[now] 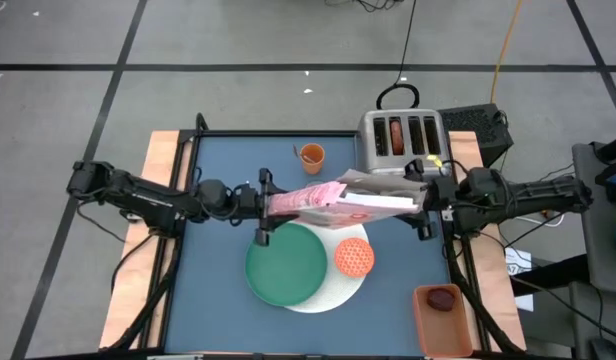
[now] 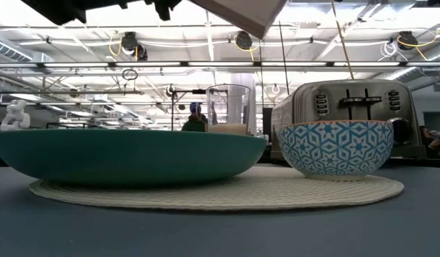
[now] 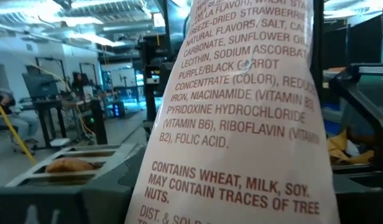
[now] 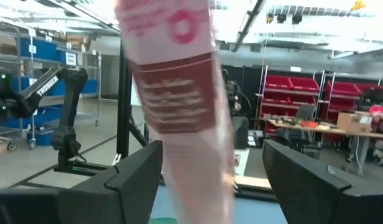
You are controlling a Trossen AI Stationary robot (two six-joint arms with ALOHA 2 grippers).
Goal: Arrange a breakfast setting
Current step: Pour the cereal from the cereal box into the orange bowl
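Cereal box (image 1: 333, 200) is in the air above the desk (image 1: 228, 170), lying roughly level between the two arms, over the far edge of the plate (image 1: 286, 264) and mat (image 1: 338, 290). Left gripper (image 1: 266, 205) is at the box's pink end; left wrist view shows the box's ingredient panel (image 3: 241, 118) filling the frame, so the box sits between its jaws and they appear closed on it. Right gripper (image 1: 420, 203) is at the box's other end; in the right wrist view its two fingers (image 4: 132, 177) stand wide, with clear gaps on both sides of the box (image 4: 179, 99), so those jaws are open and not gripping. Low view catches only a corner of the box (image 2: 241, 14) at the top edge. Green plate rests on the white woven mat, overlapping its left part; bowl (image 1: 354, 258), orange inside and blue-patterned outside (image 2: 336, 148), sits on the mat just right of the plate. Orange cup (image 1: 311, 154) stands at the far side of the desk, left of the toaster (image 1: 402, 138); a bagel (image 1: 395, 137) shows in one toaster slot. Dark-red fruit (image 1: 442, 299) lies in an orange tray (image 1: 428, 325) at the near right corner. A glass (image 2: 228, 108) shows behind the plate in the low view
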